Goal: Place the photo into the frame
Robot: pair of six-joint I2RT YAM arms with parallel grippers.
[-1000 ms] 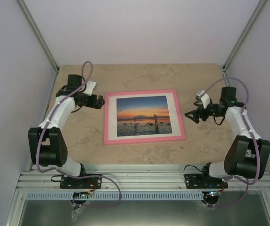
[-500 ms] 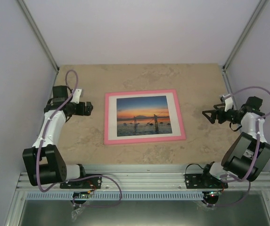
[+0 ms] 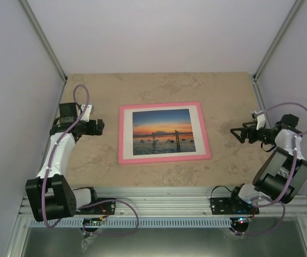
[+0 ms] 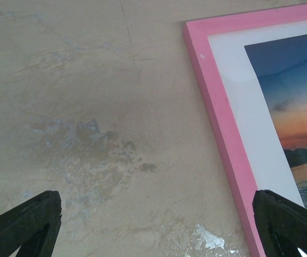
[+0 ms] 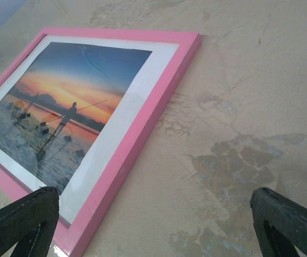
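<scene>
1. Photo lies face up inside the pink frame: sunset print, white border showing all round, a crease near its top edge in the right wrist view
2. The frame sits flat mid table, a beige mottled stone-look top with scuffed patches
3. Neither arm touches it: left gripper near its left side, jaws wide, empty; right gripper near its right side, jaws wide, empty
4. Plain pale walls on three sides, aluminium rail at near edge
5. White piece on each wrist, too small to tell what it is or read any print
</scene>
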